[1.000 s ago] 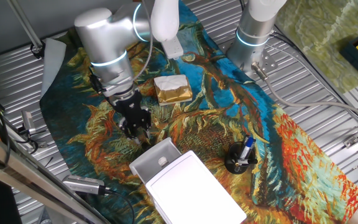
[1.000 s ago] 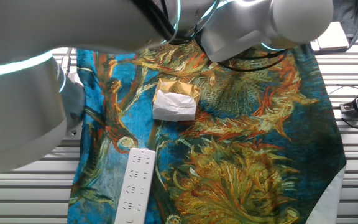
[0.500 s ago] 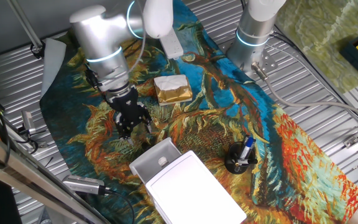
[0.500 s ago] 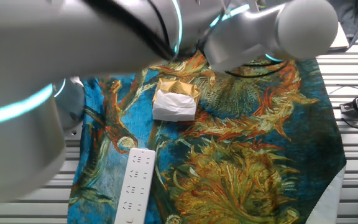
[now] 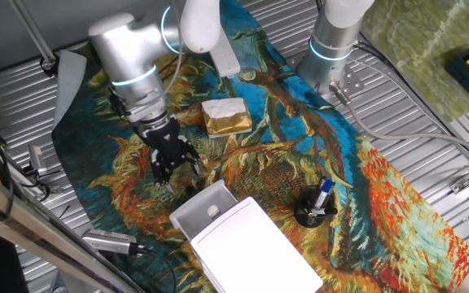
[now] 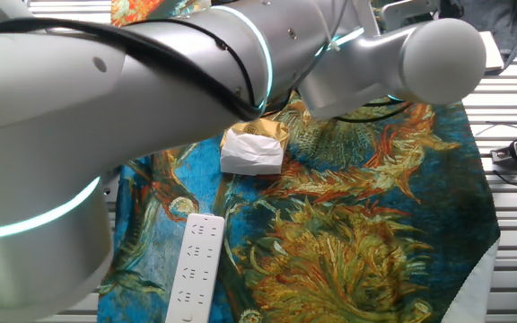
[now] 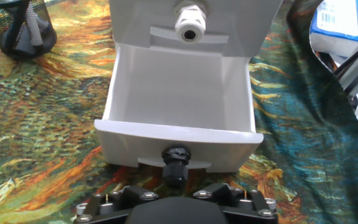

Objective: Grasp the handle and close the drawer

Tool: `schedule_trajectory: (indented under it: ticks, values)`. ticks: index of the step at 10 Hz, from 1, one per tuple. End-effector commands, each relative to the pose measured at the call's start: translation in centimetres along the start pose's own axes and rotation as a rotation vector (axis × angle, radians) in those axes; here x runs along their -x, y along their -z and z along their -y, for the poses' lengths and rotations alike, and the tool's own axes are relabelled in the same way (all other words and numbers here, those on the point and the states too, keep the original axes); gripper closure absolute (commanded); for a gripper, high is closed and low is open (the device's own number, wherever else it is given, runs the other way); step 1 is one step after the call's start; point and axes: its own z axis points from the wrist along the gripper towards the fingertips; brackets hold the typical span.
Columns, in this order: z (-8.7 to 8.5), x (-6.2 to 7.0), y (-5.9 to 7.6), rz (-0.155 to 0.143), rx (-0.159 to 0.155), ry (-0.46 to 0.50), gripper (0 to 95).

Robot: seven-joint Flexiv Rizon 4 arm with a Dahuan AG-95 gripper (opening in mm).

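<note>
Far ahead and left of the pincer [image 5: 175, 165]: black mesh cup [image 7: 17, 28], well clear of the approach line. No obstacle on that side, only patterned cloth [image 7: 36, 118].

Dead ahead: drawer [image 7: 179, 87] pulled out of the white box [image 5: 251, 244], empty, front wall squared to the hand camera. Handle [image 7: 176, 163] sat at the middle of that wall, just in front of the pincer and on its centreline. Read dark in the hand view, being black plastic. Second knob [image 7: 189, 25], white, on the box face beyond the drawer – not the one to take.

Looked lined up so a short straight advance would put the handle between the fingers. Pincer looked spread in the fixed view, nothing between the fingers; tips out of the hand view.

Judged: push direction straight away from the pincer, into the box; the side walls had to enter square or jam.

Ahead and right: bare cloth beside the drawer, then a blue-and-white item [image 7: 337, 18] at the frame edge – apart from the drawer.
</note>
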Motion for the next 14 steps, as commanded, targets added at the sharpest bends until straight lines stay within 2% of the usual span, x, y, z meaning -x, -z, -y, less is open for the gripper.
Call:
schedule_trajectory:
  ticks: [1, 14]
  values:
    - [0.1, 0.1, -0.3, -0.003, -0.004, -0.001, 19.0]
    - [0.2, 0.9, -2.2, -0.007, -0.034, -0.008, 19.0]
